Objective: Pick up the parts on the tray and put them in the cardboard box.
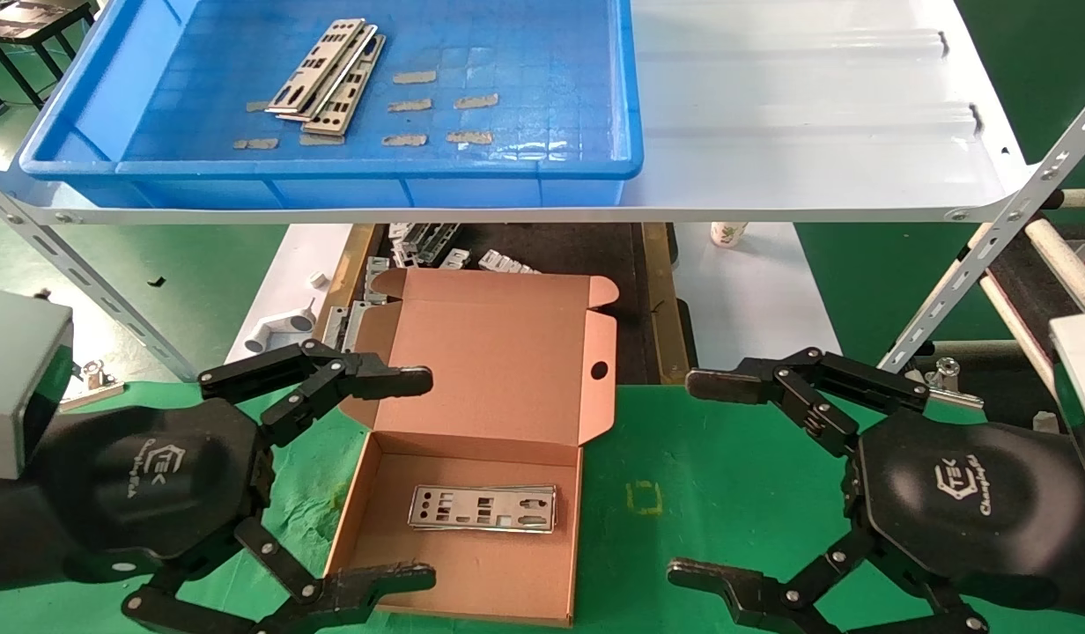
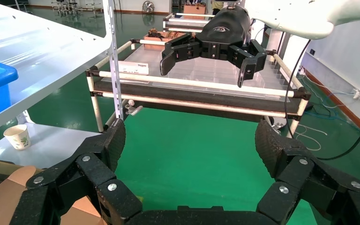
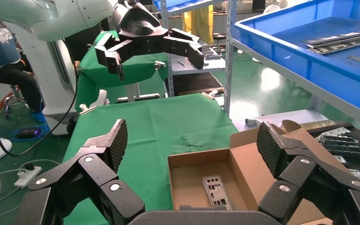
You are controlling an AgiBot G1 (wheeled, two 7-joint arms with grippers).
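A few parts [image 1: 327,77] lie stacked aslant in the tray [image 1: 93,114], toward its eleven o'clock corner among tan tape patches [image 1: 437,106]. The tray sits on the white shelf [image 1: 815,114], well beyond my fingers at twelve o'clock. One more plate [image 1: 483,508] lies flat on the floor of the cardboard box [image 1: 542,608], whose lid [image 1: 507,361] stands folded back. My left gripper [image 1: 415,480] hangs spread wide at the box's nine o'clock side, fingertips over its near and far edges, holding nothing. My right gripper [image 1: 697,480] hangs at three o'clock of the box, apart from it, likewise wide and empty. Under both lies a green mat [image 1: 683,493]. Bent grey brackets [image 1: 419,242] lie past the lid below the shelf, and a paper cup [image 1: 727,233] stands at one o'clock. The room's floor is green.
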